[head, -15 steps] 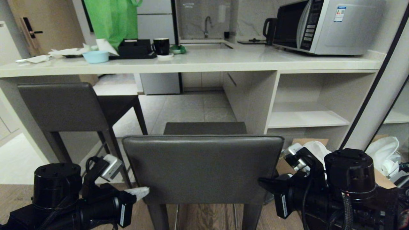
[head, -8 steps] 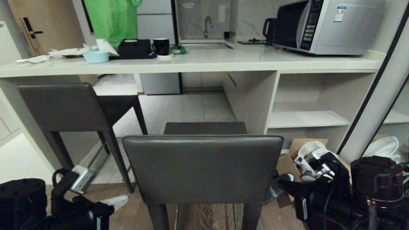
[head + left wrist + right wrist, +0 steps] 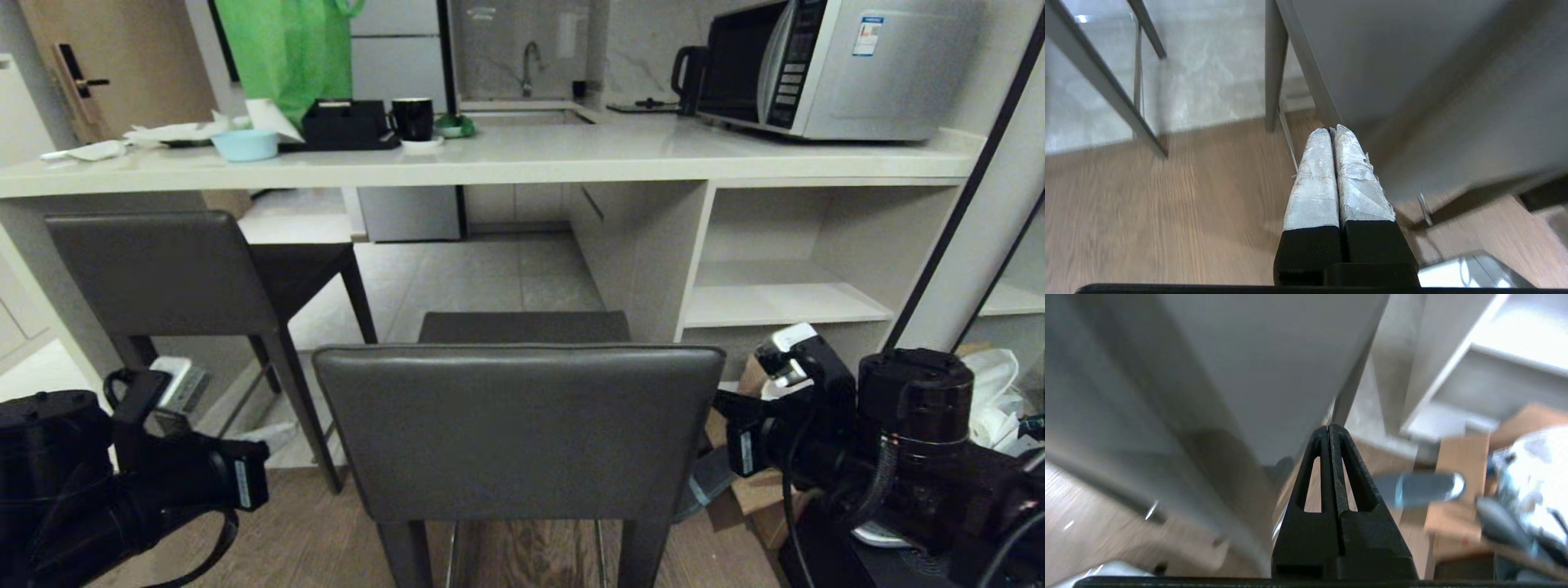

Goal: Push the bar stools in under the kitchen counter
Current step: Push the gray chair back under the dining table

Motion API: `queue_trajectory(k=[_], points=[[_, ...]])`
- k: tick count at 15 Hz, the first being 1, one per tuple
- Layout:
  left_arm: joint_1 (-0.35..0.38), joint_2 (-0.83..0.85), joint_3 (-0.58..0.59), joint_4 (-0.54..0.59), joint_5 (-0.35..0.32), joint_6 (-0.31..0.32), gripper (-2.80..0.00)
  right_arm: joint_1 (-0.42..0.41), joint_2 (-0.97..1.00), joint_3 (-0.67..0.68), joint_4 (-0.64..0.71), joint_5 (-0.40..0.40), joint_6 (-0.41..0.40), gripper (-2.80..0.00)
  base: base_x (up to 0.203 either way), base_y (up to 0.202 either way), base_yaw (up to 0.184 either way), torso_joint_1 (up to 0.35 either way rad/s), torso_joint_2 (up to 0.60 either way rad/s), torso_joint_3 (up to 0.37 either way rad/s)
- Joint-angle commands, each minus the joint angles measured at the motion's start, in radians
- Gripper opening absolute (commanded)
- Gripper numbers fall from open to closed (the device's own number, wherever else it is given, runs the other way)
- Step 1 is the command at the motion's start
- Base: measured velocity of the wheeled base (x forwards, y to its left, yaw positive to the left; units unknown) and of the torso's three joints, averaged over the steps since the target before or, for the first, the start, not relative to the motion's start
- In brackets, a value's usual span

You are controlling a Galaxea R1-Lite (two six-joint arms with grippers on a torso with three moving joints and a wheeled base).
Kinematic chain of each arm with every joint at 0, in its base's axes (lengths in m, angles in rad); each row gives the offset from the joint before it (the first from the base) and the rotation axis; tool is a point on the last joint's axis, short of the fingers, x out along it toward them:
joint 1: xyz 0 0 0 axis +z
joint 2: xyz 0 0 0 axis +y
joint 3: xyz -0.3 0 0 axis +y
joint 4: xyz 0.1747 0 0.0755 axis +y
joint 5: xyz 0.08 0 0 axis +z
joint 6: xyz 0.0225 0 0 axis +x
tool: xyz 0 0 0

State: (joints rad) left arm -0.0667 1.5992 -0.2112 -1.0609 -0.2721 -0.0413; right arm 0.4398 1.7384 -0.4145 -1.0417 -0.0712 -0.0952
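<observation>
Both claws are sitting pressed together and holding nothing: the left gripper (image 3: 1332, 132) is hovering low beside the left side of the near stool (image 3: 518, 429), and the right gripper (image 3: 1329, 428) is hanging close by its right side, neither one clearly touching it. That stool is standing out on the wood floor (image 3: 302, 539), its backrest facing the robot and its seat pointing toward the counter (image 3: 522, 159) but lying well short of its front edge. The far stool (image 3: 163, 273), 1 of the 2, is standing to the left with its seat already reaching under the counter edge, turned slightly.

Judging by the build, each stool is looking stiff and fairly heavy, tall on 4 tapered legs, so it is likely tipping if pushed high and sliding more readily on wood than across the change to tile (image 3: 482, 278). The leather-like backrest is probably giving slightly and offering decent friction. Closed fingertips pressing flat on both sides of the backrest, low near the seat, seem the safest contact. A cardboard box (image 3: 755, 490) is sitting just right of the stool.
</observation>
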Motion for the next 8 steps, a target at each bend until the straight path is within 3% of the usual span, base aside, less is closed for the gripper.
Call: queue_trajectory(k=[1,2,4,8], points=[[-0.064,0.212,0.005,-0.207,0.055,0.001,-2.80,0.037,0.134,-0.009,-0.129,-0.019,-0.026,-2.80,0.000,0.000,0.000,0.000,0.00,0.000],[-0.114,0.287,0.027,-0.338,0.096,0.002,-2.80,0.053,0.163,-0.010,-0.163,-0.039,-0.041,-2.80,0.000,0.000,0.000,0.000,0.00,0.000],[-0.213,0.371,0.072,-0.446,0.168,0.002,-2.80,0.060,0.182,-0.017,-0.196,-0.050,-0.061,-2.80,0.000,0.000,0.000,0.000,0.00,0.000],[-0.229,0.419,-0.002,-0.469,0.213,0.003,-2.80,0.060,0.182,-0.017,-0.200,-0.052,-0.060,-2.80,0.000,0.000,0.000,0.000,0.00,0.000]])
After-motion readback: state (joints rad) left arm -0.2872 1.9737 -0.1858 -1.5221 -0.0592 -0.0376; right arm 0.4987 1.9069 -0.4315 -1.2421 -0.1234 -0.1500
